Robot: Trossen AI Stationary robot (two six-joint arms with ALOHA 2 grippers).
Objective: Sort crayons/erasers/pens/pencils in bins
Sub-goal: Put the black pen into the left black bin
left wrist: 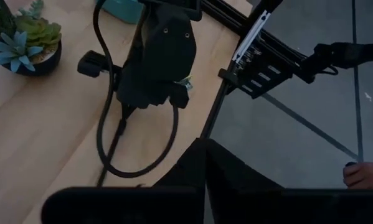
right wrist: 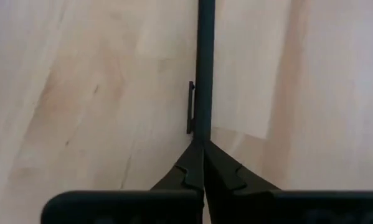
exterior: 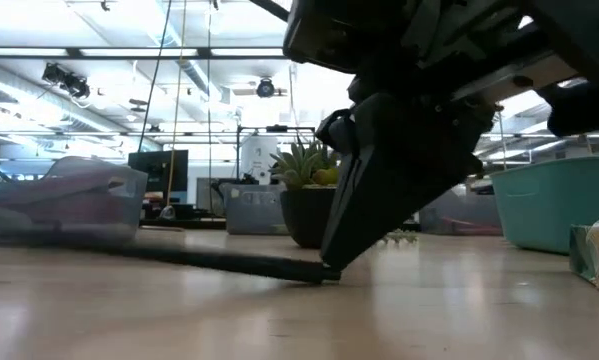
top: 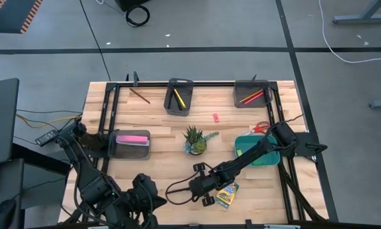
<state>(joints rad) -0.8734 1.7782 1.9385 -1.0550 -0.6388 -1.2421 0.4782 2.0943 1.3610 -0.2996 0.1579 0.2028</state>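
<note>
The right claw [right wrist: 203, 163] presses its tips to the wooden bench [top: 158, 137] near the front edge, its fingers closed tight on a thin black pen [right wrist: 205, 68] that lies flat on the wood and runs straight out from the tips. In the low view the same claw [exterior: 331, 270] stands tilted, tip on the bench, with the pen [exterior: 179, 257] stretching away from it. Just beside it, toward the right arm's side, lies the yellow-and-green crayon box [top: 227, 194]. The left claw [left wrist: 205, 186] waits at the front left corner, fingers shut and holding nothing. Mid-bench, a grey bin [top: 117, 149] carries a long pink bar [top: 131, 138], a small potted plant [top: 194, 140] stands at the centre, and a teal bin [top: 249, 149] sits under the right arm. A small red-pink eraser [top: 215, 117] lies loose behind the plant. Along the far edge, a dark grey bin [top: 172, 103] holds a yellow pen [top: 177, 98], and another grey bin [top: 241, 100] holds red and orange pencils [top: 252, 97].
</note>
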